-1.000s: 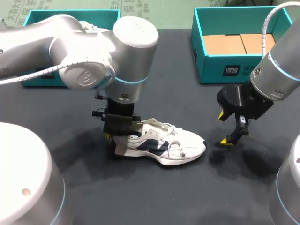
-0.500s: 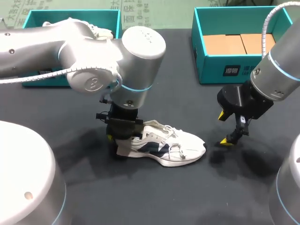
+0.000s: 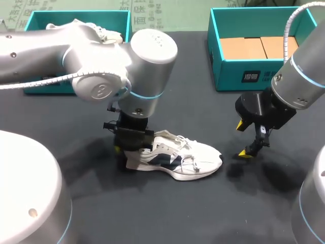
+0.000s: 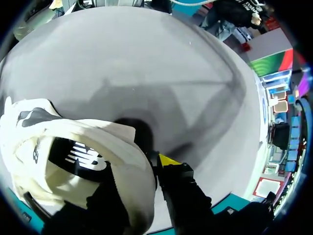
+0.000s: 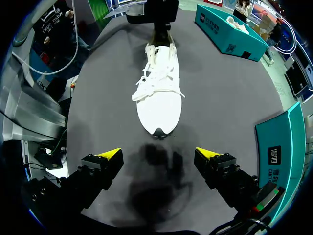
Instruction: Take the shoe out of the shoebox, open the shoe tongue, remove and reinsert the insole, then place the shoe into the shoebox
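L hand (image 3: 124, 155) tight on shoe (image 3: 198, 154) heel

Bare table (image 3: 203, 213) lies open between the shoe (image 3: 177, 158) toe and the wide-spread right gripper (image 3: 242, 139) — and all along the shoe's near side. The left arm (image 3: 127, 56) covers the heel from above; laces and toe are uncovered. Far edge — walled by the right shoebox (image 3: 228, 76) and the left shoebox (image 3: 31, 19).
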Robot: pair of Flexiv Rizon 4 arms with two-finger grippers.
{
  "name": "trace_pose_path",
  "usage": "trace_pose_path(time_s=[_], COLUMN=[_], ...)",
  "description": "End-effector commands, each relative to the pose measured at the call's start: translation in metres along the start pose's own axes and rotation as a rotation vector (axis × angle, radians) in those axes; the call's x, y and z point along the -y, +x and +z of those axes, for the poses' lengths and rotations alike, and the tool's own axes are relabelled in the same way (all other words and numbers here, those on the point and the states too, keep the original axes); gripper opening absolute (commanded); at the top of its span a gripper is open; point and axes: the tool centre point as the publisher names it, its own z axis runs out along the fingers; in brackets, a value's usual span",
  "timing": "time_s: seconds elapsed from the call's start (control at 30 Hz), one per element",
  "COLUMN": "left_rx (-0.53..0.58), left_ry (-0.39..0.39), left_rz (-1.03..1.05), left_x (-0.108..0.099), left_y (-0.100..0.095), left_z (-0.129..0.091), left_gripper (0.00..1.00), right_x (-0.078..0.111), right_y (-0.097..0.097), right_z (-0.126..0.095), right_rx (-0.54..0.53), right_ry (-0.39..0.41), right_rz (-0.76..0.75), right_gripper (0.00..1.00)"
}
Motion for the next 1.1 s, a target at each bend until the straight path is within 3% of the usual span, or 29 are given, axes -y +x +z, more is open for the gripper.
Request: trace_pose_path(time_s=[0.03, 0.3, 0.53, 0.8, 0.93, 1.1], left_rx=[0.009, 0.084, 0.172, 0.215, 0.189, 0.234], left_ry=[-0.001, -0.039, -0.009, 0.122, 0.181, 0.27], left_rz=[0.004, 0.015, 0.011, -0.038, -0.08, -0.165], left_x=[-0.003, 0.001, 0.008, 0.003, 0.003, 0.009], left_y=[0.001, 0.01, 0.021, 0.041, 0.052, 0.069], left_z=[0.004, -0.019, -0.052, -0.081, -0.089, -0.092], left_gripper=[0.67, 1.0, 1.0, 1.0, 1.0, 1.0], right_x=[0.0, 0.0, 0.0, 0.0, 0.0, 0.0], right_y=[0.001, 0.001, 0.001, 0.001, 0.001, 0.001], right_z=[0.001, 0.001, 0.001, 0.001, 0.001, 0.001], right_rx=[0.003, 0.003, 0.003, 0.003, 0.003, 0.003], right_ry=[0.0, 0.0, 0.0, 0.0, 0.0, 0.0], right_rz=[0.001, 0.001, 0.001, 0.001, 0.001, 0.001], right_gripper=[1.0, 1.0, 1.0, 1.0, 1.0, 1.0])
